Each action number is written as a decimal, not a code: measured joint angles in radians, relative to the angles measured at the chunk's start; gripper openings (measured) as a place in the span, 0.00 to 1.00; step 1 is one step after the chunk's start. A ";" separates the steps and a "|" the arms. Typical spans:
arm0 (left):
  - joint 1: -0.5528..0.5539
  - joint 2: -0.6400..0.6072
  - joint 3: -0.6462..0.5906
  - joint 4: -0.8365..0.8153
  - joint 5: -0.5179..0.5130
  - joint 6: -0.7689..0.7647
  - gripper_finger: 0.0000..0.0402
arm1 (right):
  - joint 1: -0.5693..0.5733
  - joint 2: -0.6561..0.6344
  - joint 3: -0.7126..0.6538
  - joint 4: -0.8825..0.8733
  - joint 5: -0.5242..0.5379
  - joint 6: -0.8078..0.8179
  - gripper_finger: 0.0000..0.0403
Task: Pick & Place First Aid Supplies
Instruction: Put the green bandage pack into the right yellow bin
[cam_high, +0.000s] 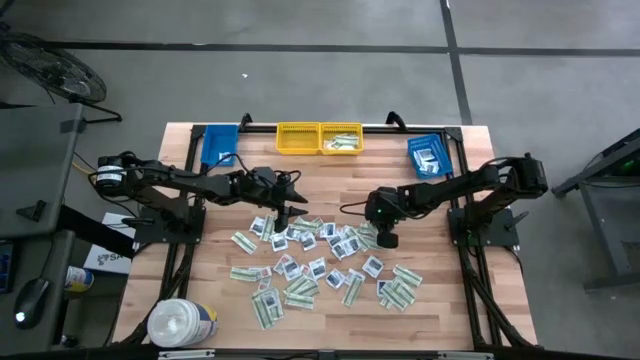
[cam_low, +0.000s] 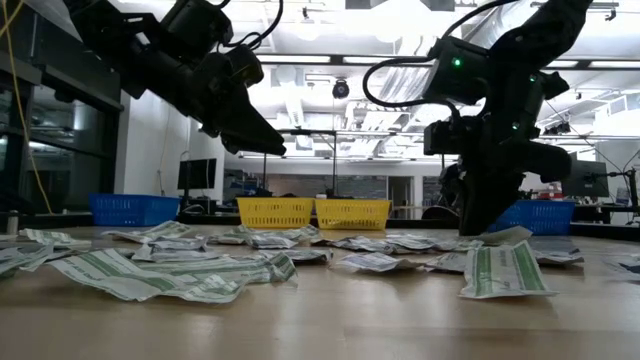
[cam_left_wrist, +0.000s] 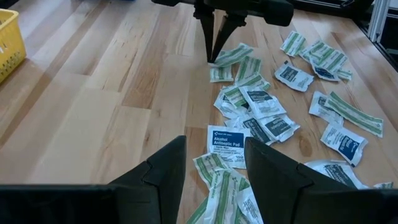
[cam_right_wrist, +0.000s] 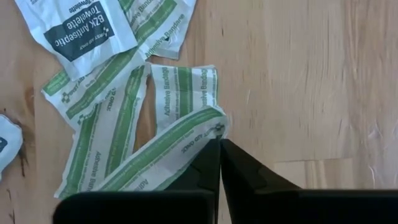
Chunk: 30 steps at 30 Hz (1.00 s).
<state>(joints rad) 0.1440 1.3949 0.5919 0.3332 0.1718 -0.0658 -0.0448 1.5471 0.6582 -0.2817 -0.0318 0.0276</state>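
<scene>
Right gripper (cam_right_wrist: 219, 144) is down on the counter (cam_high: 200, 260) at the right edge of the scatter, jaws pinched together on the tip of a green-striped adhesive bandage strip (cam_right_wrist: 163, 154), and it looks like the pick is on. That strip lies partly over two more of its kind, so I'd judge there's a real chance a neighbour drags along. The first aid supplies (cam_high: 320, 262) are spread across the middle of the counter, dozens of flat paper packets: long green-white strips and squarish white ones, among them an alcohol antiseptic pad (cam_left_wrist: 226, 137) sitting just ahead of the left gripper (cam_left_wrist: 212, 163). That left gripper hangs above the left side of the pile, jaws spread apart and holding nothing. These packets should be featherlight, thin and floppy, crinkly paper with no stiffness to speak of; they'll bend and flutter rather than resist. Best hold is at a free edge or corner that lifts off the wood, as the right arm has here, not flat in the middle. At the far edge wait the yellow bins (cam_high: 319, 138), with blue bins (cam_high: 433, 156) off to either side.
</scene>
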 joint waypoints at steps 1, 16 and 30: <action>0.000 0.000 0.000 0.000 0.000 0.000 0.40 | 0.000 0.000 0.000 0.002 0.000 0.008 0.02; 0.000 0.000 0.000 0.000 0.000 0.000 0.40 | -0.001 -0.069 0.139 -0.107 0.040 0.018 0.00; 0.000 0.000 0.000 0.001 0.000 0.000 0.40 | -0.088 -0.114 0.238 0.026 0.402 0.127 0.00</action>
<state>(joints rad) 0.1438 1.3949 0.5919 0.3340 0.1722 -0.0662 -0.1325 1.4334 0.8959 -0.2556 0.3704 0.1546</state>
